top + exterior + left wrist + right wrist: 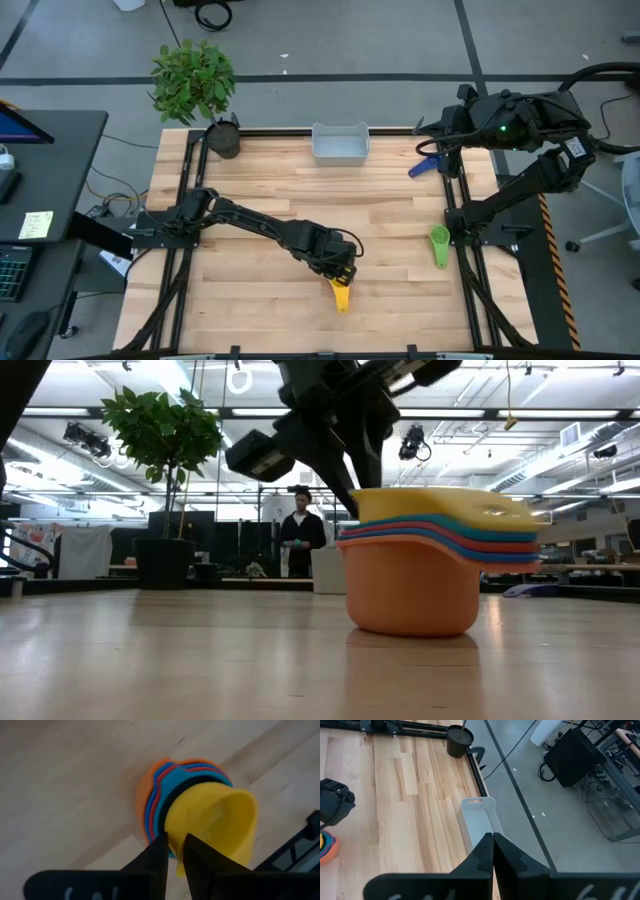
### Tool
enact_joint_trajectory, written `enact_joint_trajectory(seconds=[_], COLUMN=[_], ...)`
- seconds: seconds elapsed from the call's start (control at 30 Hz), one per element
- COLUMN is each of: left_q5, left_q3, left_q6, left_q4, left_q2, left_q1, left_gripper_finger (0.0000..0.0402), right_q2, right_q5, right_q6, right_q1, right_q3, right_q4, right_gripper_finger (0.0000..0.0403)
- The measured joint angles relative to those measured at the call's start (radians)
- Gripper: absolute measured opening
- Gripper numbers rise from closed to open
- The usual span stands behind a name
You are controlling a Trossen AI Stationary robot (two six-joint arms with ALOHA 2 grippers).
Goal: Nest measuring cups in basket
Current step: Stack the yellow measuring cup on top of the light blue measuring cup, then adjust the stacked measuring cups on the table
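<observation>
A nested stack of measuring cups [415, 580], orange outermost with red, blue and light blue inside and yellow on top, stands on its base near the table's near edge [341, 293]. My left gripper [175, 857] comes down on it. A green cup [439, 243] lies by the right edge. A blue cup [424, 166] lies far right, below my right gripper [492, 840], which is shut and hovers there touching nothing. The pale basket [340, 143] sits at the far edge. My left gripper is still part open at the stack's rim, by the yellow cup's wall [175, 827]. One finger [202, 857] seems to be inside the yellow cup and the other [157, 855] outside. It comes slanting from above. The stack stands upright on the table.
A dark plant pot [224, 138] with a leafy plant stands at the far left corner. Metal rails run along both table sides. Bare wood lies between the stack and the basket. A person [300, 540] stands in the room beyond the table.
</observation>
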Motion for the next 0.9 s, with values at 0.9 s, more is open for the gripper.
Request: enact_joint_trajectory(seconds=[0.9], left_q5=[-0.028], left_q3=[0.001], left_q6=[0.183], left_q4=[-0.047], left_q2=[-0.147], left_q1=[-0.092], left_gripper_finger=[0.0056], right_q2=[0.006], right_q5=[-0.574], right_q6=[0.14], right_q1=[0.104], right_q3=[-0.203], right_q4=[-0.005], right_gripper_finger=[0.0009])
